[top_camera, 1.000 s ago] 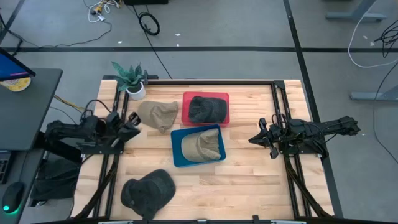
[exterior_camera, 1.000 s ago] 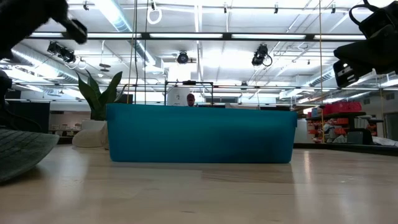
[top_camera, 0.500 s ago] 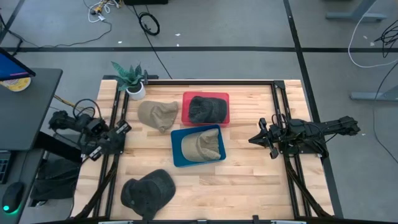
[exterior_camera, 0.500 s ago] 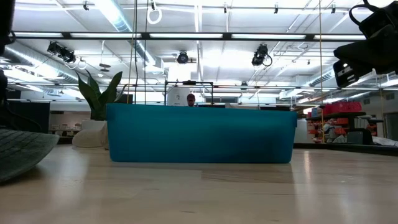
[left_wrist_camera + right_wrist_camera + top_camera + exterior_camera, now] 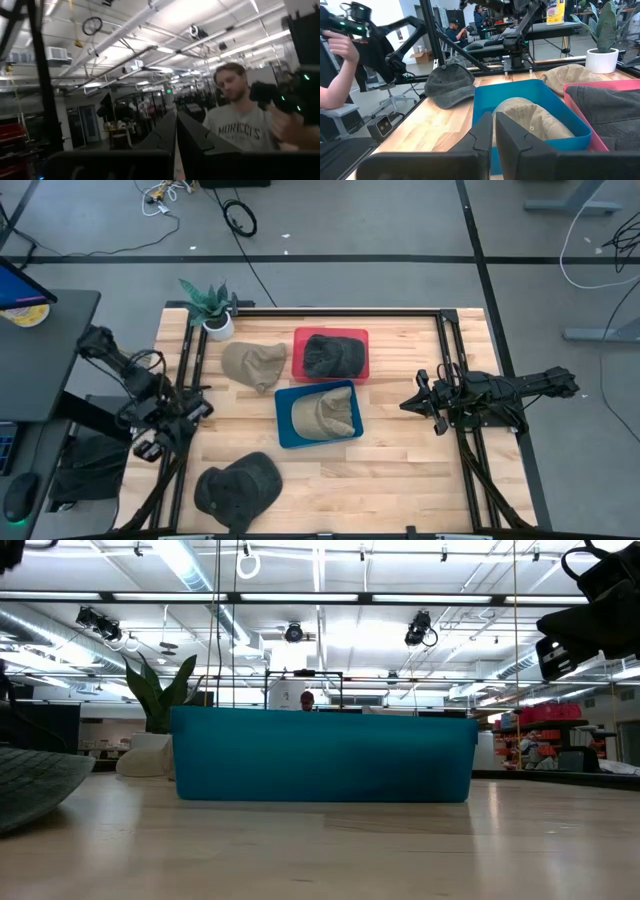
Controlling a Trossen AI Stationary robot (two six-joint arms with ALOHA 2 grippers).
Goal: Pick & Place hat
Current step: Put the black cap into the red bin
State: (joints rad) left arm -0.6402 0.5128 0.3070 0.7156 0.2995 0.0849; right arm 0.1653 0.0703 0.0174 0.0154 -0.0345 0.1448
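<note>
Hats still loose — only the right arm parked

Left end effector [image 5: 150,448] and right end effector [image 5: 493,131] closed, empty — reaching so could shove the tan hat [image 5: 254,364] ahead.

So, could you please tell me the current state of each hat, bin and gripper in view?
Blue bin: holds a tan hat.
Red bin: holds a dark hat.
Second tan hat: loose on the table, beside the red bin.
Dark cap: loose near the table's front edge.
Left gripper: shut, above the table's left side.
Right gripper: shut, empty.
</note>
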